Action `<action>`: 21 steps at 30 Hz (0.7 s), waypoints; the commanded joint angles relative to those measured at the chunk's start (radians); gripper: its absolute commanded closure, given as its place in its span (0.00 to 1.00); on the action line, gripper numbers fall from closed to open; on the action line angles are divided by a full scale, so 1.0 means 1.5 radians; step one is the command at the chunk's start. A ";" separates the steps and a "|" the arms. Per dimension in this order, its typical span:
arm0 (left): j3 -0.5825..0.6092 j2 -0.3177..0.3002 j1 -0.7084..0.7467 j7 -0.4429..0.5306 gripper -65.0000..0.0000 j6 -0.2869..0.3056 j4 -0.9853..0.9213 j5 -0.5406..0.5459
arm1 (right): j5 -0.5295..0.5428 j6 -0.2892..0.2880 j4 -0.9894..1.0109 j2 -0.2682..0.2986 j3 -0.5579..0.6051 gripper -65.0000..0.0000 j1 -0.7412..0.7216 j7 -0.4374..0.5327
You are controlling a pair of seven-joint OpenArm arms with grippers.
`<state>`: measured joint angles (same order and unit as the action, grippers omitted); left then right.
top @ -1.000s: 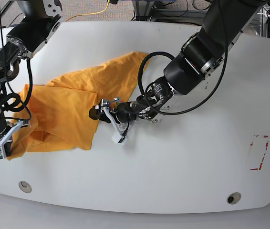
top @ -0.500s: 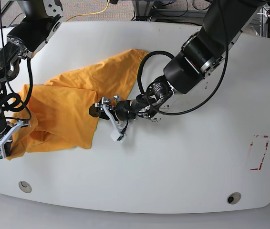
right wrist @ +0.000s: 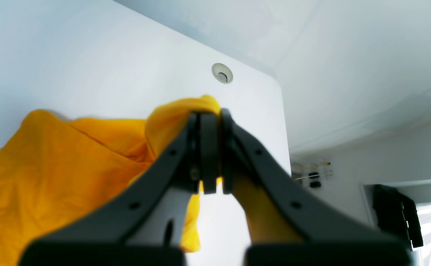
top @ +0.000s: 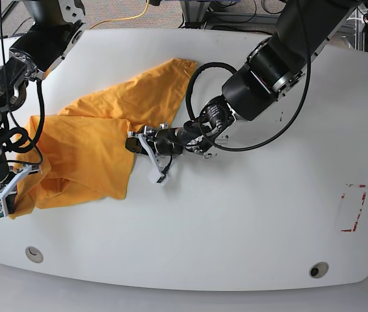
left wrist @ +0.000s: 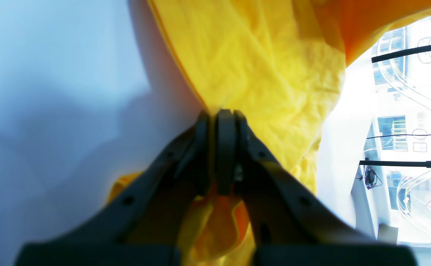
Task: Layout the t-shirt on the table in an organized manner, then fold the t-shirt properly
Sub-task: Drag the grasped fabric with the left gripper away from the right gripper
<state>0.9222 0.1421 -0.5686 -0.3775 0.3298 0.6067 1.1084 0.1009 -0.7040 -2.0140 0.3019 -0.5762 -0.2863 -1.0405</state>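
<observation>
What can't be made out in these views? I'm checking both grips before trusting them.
- Left wrist view: how much t-shirt the left tool pinches; its own fingers hide the pinch.
- Right wrist view: the fabric edge behind the right tool.
- Base view: the shirt's print and tag are not visible among the folds.

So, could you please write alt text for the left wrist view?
The left gripper is shut on the hemmed edge of the t-shirt, wrinkled yellow-orange cloth filling the upper middle. The white table lies to the left, and a bright, blurred room background shows at right.
</observation>
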 commanded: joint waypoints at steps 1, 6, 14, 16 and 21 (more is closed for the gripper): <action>-0.005 0.010 -0.006 0.009 1.00 0.013 0.055 0.010 | 0.006 0.004 -0.010 0.011 0.000 1.00 -0.015 0.018; -0.016 -0.008 0.003 0.008 1.00 0.009 0.135 0.011 | 0.007 0.004 -0.010 0.010 0.000 1.00 -0.015 0.018; -0.080 -0.122 0.037 0.002 1.00 0.006 0.273 0.011 | 0.008 0.004 -0.010 0.010 0.001 1.00 -0.015 0.018; -0.100 -0.150 0.043 -0.004 1.00 -0.006 0.307 0.011 | 0.008 0.004 -0.010 0.010 0.001 1.00 -0.013 0.018; -0.159 -0.236 0.075 -0.027 1.00 -0.023 0.398 0.011 | 0.008 0.004 -0.010 0.010 0.001 1.00 -0.012 0.018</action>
<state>0.7151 -0.1890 -0.4404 -0.4351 0.2710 1.1343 1.0996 0.1085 -0.7040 -2.0140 0.3012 -0.5709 -0.2844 -1.0397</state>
